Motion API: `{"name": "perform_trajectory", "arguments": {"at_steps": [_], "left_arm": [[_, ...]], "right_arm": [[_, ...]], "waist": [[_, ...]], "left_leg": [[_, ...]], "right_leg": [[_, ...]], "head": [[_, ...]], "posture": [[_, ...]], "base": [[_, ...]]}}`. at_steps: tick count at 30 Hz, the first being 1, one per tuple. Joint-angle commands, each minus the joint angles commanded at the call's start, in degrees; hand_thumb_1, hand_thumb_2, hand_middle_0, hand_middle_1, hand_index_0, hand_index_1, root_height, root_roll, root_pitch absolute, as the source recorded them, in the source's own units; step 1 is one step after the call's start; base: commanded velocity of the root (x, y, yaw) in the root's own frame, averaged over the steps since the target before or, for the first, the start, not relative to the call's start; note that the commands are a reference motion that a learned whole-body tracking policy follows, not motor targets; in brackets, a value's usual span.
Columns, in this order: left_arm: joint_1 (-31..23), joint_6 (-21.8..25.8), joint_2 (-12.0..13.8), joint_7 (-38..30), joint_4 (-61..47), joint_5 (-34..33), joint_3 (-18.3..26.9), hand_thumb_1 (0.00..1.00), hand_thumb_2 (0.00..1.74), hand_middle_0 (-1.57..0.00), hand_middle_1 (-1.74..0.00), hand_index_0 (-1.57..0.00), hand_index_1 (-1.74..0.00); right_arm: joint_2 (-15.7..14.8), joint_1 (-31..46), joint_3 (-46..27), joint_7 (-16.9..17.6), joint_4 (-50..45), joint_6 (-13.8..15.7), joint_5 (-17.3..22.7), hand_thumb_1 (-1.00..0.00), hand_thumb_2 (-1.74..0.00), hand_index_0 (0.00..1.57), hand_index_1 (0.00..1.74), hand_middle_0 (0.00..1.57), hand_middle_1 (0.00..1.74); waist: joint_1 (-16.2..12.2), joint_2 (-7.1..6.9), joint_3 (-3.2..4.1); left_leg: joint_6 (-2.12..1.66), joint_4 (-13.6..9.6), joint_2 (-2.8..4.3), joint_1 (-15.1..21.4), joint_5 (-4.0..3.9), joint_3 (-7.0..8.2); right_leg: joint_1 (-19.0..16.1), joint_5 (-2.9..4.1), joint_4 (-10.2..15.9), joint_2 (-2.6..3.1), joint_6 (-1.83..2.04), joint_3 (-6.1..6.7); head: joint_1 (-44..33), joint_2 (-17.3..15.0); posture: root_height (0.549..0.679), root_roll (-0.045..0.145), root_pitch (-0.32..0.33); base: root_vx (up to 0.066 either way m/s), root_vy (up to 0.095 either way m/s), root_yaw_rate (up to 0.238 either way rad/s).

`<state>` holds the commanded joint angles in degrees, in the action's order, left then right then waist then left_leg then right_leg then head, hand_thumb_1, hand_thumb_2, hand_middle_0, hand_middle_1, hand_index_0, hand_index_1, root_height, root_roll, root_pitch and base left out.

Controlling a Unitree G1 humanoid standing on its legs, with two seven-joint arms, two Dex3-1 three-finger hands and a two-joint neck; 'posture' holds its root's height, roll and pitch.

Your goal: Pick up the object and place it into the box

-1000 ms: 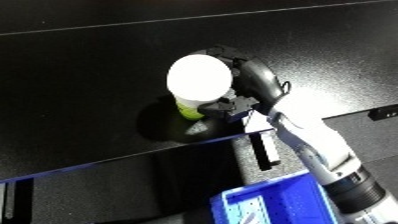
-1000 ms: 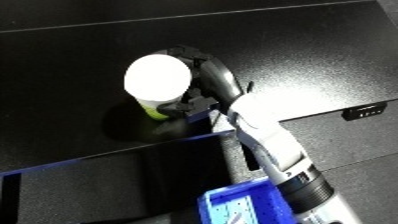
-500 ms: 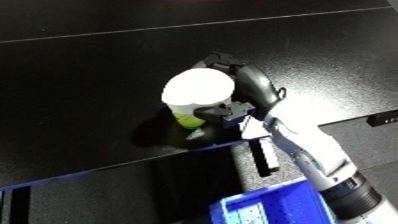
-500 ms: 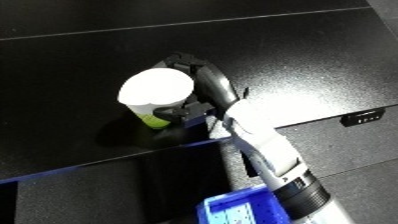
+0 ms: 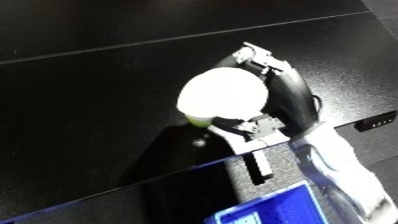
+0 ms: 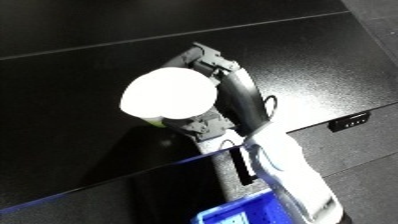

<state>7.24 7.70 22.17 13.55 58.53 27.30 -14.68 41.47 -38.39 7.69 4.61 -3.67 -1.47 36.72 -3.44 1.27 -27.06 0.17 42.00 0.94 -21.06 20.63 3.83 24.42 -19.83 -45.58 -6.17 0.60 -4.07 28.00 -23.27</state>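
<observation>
Left eye view
Right hand: black, curved round the far and right side of the cup, fingers wrapped about it and holding it.
Forearm: white and silver, running from the lower right edge up to the hand.
Cup: white round top facing the camera, a strip of green showing at its lower left; it sits in the hand above the table, near the front edge.
Table: black, with a thin pale seam crossing it on a slant.
Bin: blue, only a corner showing at the bottom edge, below the table's edge.
Writing: none that can be read.

Right eye view
Right hand: same curled hold, fingers arching over the cup's far side.
Cup: white top, green at the lower edge.
Table edge: a pale blue line along the front.
Small panel: dark, fixed under the table's front edge, toward the right, with tiny light marks too small to read.
Left hand: shows in neither view.
</observation>
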Motion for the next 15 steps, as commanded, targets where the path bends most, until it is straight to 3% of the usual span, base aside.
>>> {"name": "perform_trajectory", "arguments": {"at_steps": [6,11,15], "left_arm": [[-1.14,2.36,-1.29,0.04,1.75,1.59,1.84,0.00,0.00,0.00,0.00,0.00,0.00],[-2.05,4.22,-2.58,-0.33,3.09,2.44,3.33,0.00,0.00,0.00,0.00,0.00,0.00],[-2.81,5.39,-3.50,-0.56,3.69,3.27,4.61,0.00,0.00,0.00,0.00,0.00,0.00]], "right_arm": [[1.05,10.05,-8.10,3.40,-5.48,4.03,-0.29,-0.90,-1.57,1.41,1.57,1.41,1.57],[-0.37,18.79,-14.34,6.95,-7.18,8.40,-1.39,-0.90,-1.57,1.41,1.57,1.41,1.57],[-1.44,26.03,-18.43,7.44,-6.77,11.41,-1.92,-0.90,-1.57,1.41,1.57,1.41,1.57]], "waist": [[-3.21,-0.36,-0.25],[-5.88,-0.60,-0.74],[-8.08,-0.60,-1.22]], "left_leg": [[-0.02,-0.86,1.01,0.74,0.32,1.96],[-0.03,-1.38,1.65,1.66,0.98,3.76],[0.09,-1.81,2.09,2.86,1.57,5.28]], "right_leg": [[0.09,0.46,1.23,1.00,0.19,1.45],[0.02,0.85,2.26,1.66,0.36,2.50],[-0.24,0.93,2.83,2.26,0.35,3.43]], "head": [[1.69,1.78],[3.57,2.76],[4.35,2.15]], "posture": [[0.635,0.053,-0.005],[0.637,0.054,0.001],[0.638,0.055,0.001]], "base": [[-0.029,0.069,-0.214],[-0.021,0.063,-0.180],[-0.013,0.082,-0.202]]}}
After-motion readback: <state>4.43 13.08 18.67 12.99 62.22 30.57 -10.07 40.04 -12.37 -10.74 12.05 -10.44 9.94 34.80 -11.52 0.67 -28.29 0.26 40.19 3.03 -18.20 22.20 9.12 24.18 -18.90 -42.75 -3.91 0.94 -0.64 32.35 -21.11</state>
